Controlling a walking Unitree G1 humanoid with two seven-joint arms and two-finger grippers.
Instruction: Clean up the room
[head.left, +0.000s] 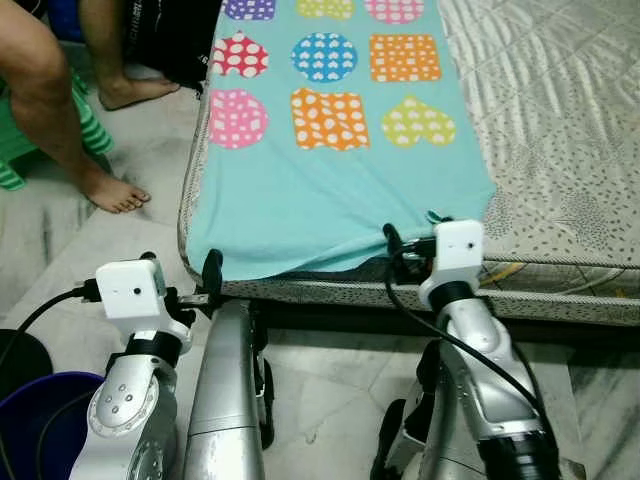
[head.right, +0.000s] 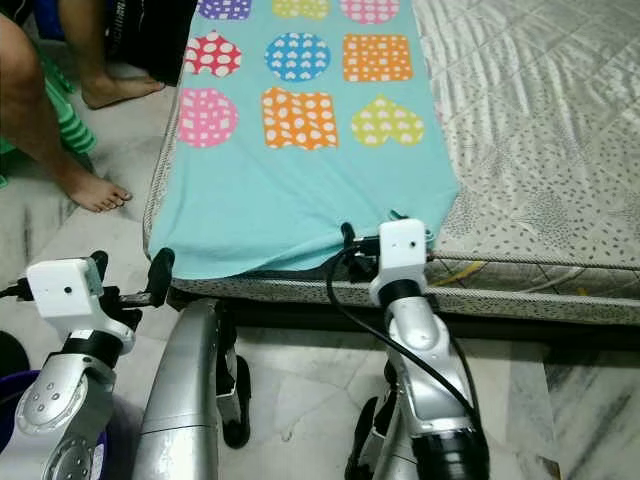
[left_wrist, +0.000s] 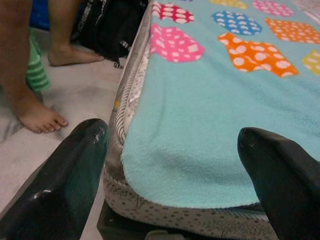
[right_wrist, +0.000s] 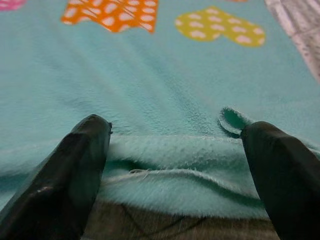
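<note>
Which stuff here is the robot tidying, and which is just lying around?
For the job:
teal blanket spread on the mattress
left gripper, jaws open at the blanket's near left corner
right gripper, jaws open at the blanket's folded hem

Just lying about:
black bag on the floor
purple bucket

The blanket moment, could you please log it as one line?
left claw: open, at turquoise fleece blanket corner | right claw: open, at its hem | mattress: blanket flat

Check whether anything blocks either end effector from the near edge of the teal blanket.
Nothing visible does. The left end effector is open at the blanket's near left corner. The right end effector is open right in front of the folded hem. A person's feet stand on the floor left of the mattress, away from both.
</note>
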